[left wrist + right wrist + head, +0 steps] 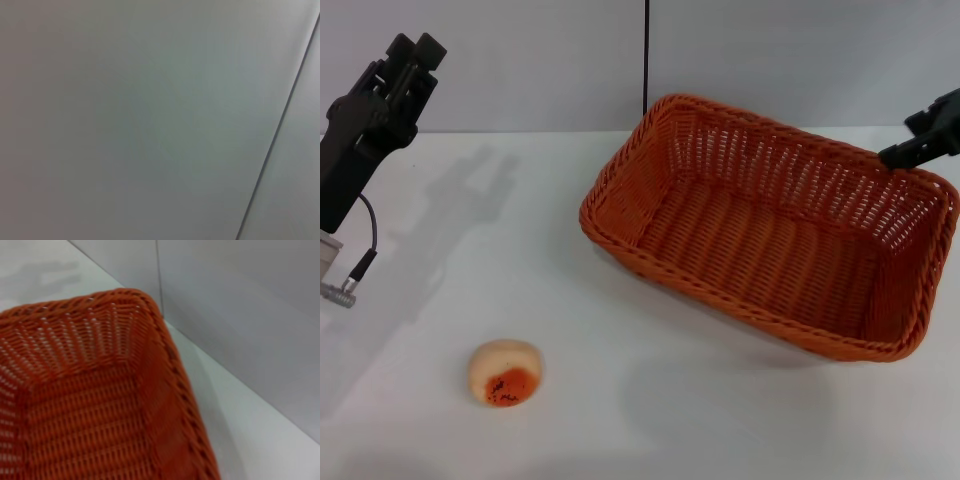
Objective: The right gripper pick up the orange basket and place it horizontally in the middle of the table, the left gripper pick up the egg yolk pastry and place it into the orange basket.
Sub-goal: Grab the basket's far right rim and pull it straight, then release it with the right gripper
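The orange basket (pixel 770 240) sits diagonally on the white table (pixel 650 400), right of centre, its inside empty. The right wrist view looks closely into one corner of the orange basket (pixel 100 405). My right gripper (pixel 898 156) reaches in from the right edge and meets the rim at the basket's far right corner. The egg yolk pastry (pixel 505 373) lies alone near the front left, its orange-red patch facing forward. My left gripper (pixel 416 50) hangs raised at the far left, well away from the pastry, open and empty. The left wrist view shows only a grey wall.
A grey wall (pixel 520 60) with a dark vertical seam (pixel 646 50) stands behind the table. A thin cable with a metal plug (pixel 342 292) dangles from the left arm. Bare tabletop lies between the pastry and the basket.
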`<state>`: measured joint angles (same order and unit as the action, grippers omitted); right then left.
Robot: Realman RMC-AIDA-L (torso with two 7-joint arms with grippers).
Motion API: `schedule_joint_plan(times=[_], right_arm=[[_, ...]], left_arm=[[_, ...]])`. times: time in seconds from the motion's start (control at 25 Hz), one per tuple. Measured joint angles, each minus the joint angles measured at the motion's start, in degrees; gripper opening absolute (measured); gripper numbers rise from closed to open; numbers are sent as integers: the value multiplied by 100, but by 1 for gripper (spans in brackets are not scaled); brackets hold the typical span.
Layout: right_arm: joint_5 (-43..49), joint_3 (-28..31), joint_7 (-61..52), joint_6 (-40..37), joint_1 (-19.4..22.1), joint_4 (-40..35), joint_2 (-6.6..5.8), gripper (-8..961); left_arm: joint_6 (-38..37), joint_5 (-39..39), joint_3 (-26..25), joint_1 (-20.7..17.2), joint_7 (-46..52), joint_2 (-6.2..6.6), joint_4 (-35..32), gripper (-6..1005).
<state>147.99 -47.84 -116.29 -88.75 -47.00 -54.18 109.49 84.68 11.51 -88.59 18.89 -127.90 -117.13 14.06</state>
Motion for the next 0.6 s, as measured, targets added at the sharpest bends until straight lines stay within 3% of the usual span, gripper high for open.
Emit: schedule_joint_plan(times=[0.16, 0.24, 0.4, 0.6], right_arm=[[118, 25, -468, -35, 65, -343, -11, 639], [136, 46, -1097, -148, 100, -430, -131, 638], [64, 240, -1667, -496, 87, -409, -230, 635], [-281, 726, -2007, -1180, 103, -408, -237, 632]], left_arm=[[4, 0, -14, -37, 2, -15, 0, 432], [1, 0, -18, -43, 2, -18, 1, 433], [8, 0, -20, -42, 14, -18, 1, 433], [-4, 0, -2, -27, 62, 17, 1, 433]])
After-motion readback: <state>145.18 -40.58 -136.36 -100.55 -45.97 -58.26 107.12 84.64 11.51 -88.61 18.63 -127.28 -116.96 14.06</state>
